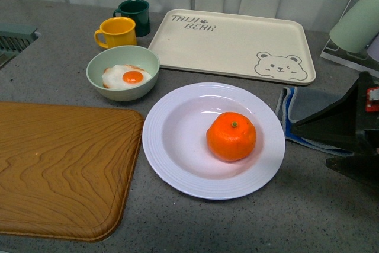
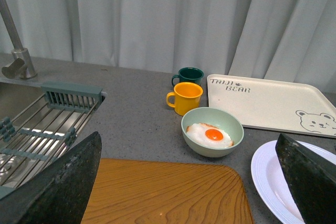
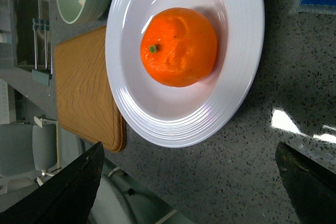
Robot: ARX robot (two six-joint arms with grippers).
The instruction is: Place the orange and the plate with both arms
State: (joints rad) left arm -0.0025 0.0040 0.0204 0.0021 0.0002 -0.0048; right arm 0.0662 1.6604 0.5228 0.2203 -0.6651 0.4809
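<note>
The orange (image 1: 231,136) sits right of centre inside the white ribbed plate (image 1: 167,158) on the grey counter, stem dot up. It also shows in the right wrist view (image 3: 179,45), on the plate (image 3: 231,98). My right gripper (image 3: 189,182) is open and empty over bare counter beside the plate's rim; in the front view it (image 1: 331,137) shows at the right edge. My left gripper (image 2: 188,182) is open and empty above the wooden board (image 2: 163,192), with the plate's edge (image 2: 268,177) by one finger. The orange is hidden in the left wrist view.
A pale green bowl (image 1: 122,72) with a fried egg, a yellow mug (image 1: 116,32) and a dark green mug (image 1: 135,15) stand behind the board (image 1: 59,170). A cream bear tray (image 1: 231,42) lies at the back. A blue-grey cloth (image 1: 308,105) lies right of the plate. A sink rack (image 2: 42,124) is far left.
</note>
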